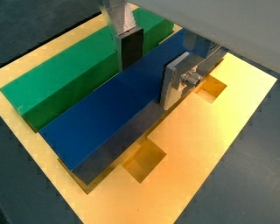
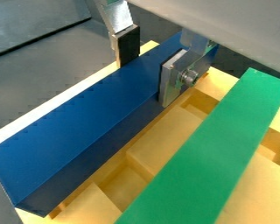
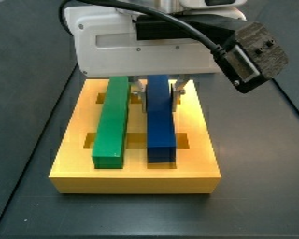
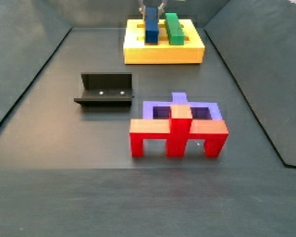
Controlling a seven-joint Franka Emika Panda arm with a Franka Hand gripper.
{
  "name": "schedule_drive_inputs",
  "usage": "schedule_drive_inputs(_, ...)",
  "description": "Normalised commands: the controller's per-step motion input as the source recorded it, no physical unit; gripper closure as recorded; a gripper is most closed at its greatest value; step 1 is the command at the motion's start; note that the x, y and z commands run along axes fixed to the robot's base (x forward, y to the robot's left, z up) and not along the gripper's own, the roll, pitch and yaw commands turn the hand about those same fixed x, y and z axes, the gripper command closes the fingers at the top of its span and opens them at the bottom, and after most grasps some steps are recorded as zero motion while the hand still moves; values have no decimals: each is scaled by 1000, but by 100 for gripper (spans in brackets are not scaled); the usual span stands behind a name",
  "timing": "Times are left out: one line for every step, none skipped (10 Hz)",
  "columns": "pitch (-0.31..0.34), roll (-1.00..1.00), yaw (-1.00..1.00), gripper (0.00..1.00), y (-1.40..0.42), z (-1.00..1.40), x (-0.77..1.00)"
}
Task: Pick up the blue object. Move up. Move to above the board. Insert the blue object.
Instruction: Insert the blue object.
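Observation:
The blue object [image 1: 108, 114] is a long dark blue bar lying lengthwise on the yellow board [image 1: 219, 140], parallel to a green bar [image 1: 60, 79] and close beside it. It shows in both wrist views [image 2: 73, 149] and both side views [image 3: 159, 117] [image 4: 151, 28]. My gripper [image 1: 150, 77] straddles the bar near its middle. The dark pad stands in the slot between the blue and green bars, and the silver finger [image 2: 174, 83] lies against the bar's other side. The jaws look closed on the bar. The board's cut-out holes [image 1: 143, 159] show beside it.
The green bar [image 3: 112, 117] occupies the neighbouring groove of the board [image 3: 134, 177]. On the dark floor stand the black fixture [image 4: 104, 90] and a purple block with a red piece [image 4: 178, 125], both well away from the board [image 4: 163, 54]. Grey walls enclose the floor.

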Motion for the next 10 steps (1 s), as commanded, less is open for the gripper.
schedule_drive_inputs(29,177,0,100,-31,-180,180)
schedule_drive_inputs(39,213,23,100,0,-197,189)
schedule_drive_inputs(33,233,40,100,0,-211,111)
schedule_drive_inputs(19,243,86,100,0,-209,14)
schedule_drive_inputs(4,197,83,100,-43,-183,0)
schedule_drive_inputs(0,144,0,100,-103,-103,-43)
schedule_drive_inputs(0,114,0,100,-200,-69,-57)
schedule_drive_inputs(7,150,0,100,-223,-120,0)
schedule_drive_inputs(21,179,-6,100,-146,-160,0)
schedule_drive_inputs(14,167,0,100,-46,-151,-40)
